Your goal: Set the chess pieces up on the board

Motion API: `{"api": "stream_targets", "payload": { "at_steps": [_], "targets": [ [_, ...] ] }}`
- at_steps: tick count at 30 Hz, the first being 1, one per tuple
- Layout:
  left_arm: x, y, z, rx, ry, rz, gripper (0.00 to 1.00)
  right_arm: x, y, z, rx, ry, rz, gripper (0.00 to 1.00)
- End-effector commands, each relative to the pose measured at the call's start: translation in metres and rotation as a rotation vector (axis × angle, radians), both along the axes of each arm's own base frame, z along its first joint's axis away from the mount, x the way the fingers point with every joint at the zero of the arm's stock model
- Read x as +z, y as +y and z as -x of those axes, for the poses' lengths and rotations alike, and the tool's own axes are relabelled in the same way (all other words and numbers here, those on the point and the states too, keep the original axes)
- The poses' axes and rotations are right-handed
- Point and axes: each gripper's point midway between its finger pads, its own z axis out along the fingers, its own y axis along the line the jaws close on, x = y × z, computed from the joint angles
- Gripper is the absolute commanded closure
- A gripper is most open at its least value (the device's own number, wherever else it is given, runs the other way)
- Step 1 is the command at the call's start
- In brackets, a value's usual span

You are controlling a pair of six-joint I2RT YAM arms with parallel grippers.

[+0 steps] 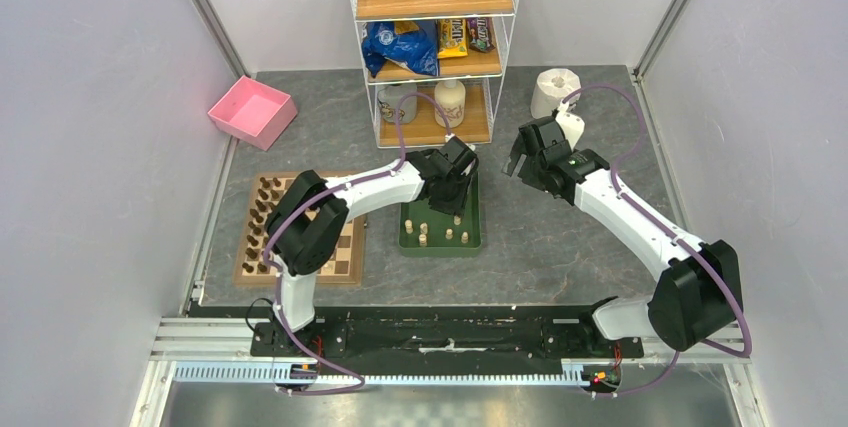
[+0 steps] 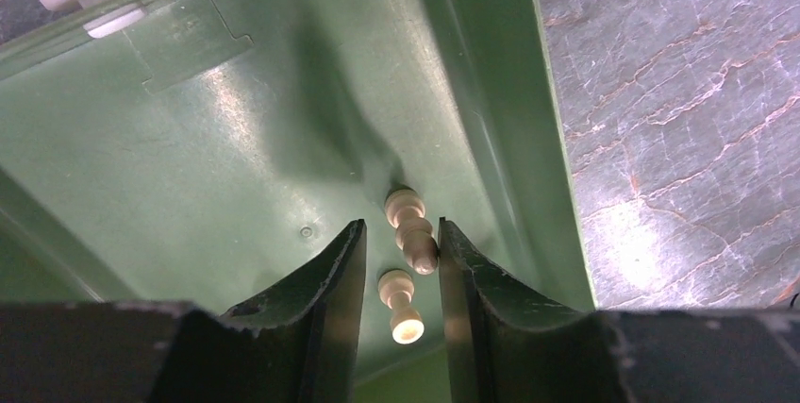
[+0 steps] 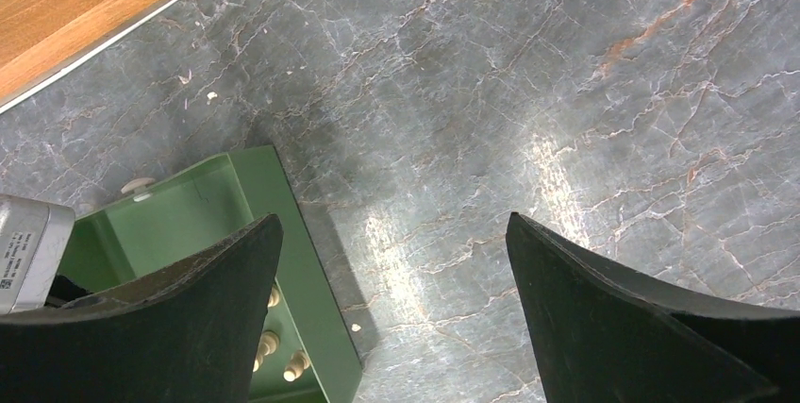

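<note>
Sets left end effector (image 2: 400, 228) low in green tray (image 2: 189, 139), jaws narrow, flanking 1 pale chess piece standing in its gap, unclamped. Holds right end effector (image 3: 393, 219) wide above bench (image 3: 566, 92) beside tray. Shows board (image 1: 350, 252) well to left.

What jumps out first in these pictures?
The left hand is down in the green tray, its fingers on either side of one cream chess piece. Left of the tray, the board holds rows of dark pieces. The right hand hangs wide open above the grey table.
</note>
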Motion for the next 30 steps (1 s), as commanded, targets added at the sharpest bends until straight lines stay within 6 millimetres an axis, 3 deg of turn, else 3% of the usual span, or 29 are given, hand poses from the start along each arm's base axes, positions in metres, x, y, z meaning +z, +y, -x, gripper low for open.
{"api": "stream_targets", "payload": {
  "at_steps": [1, 8, 14, 17, 23, 26, 30],
  "targets": [
    [0.01, -0.015, -0.005, 0.007, -0.009, 0.044, 0.6, 0.0, -0.003, -0.001, -0.013, -0.002, 0.009, 0.03],
    [0.01, -0.014, -0.004, 0.007, -0.007, 0.042, 0.72, -0.002, -0.002, -0.002, -0.007, 0.006, 0.007, 0.03],
    [0.022, -0.014, -0.004, 0.005, -0.023, 0.058, 0.92, -0.002, -0.001, -0.003, -0.003, 0.009, 0.005, 0.03],
    [0.04, -0.009, -0.008, 0.02, -0.067, 0.063, 0.98, -0.003, 0.0, -0.002, -0.001, 0.011, 0.004, 0.03],
    [0.1, 0.01, -0.017, 0.066, -0.189, 0.091, 0.98, -0.003, 0.001, -0.003, 0.002, 0.012, -0.001, 0.03],
    [0.13, 0.032, -0.024, 0.121, -0.244, 0.108, 0.98, -0.003, 0.002, -0.003, 0.006, 0.013, -0.005, 0.03],
    [0.151, 0.075, -0.03, 0.206, -0.281, 0.102, 0.98, -0.004, 0.004, -0.004, 0.012, 0.014, -0.015, 0.03]
  ]
}}
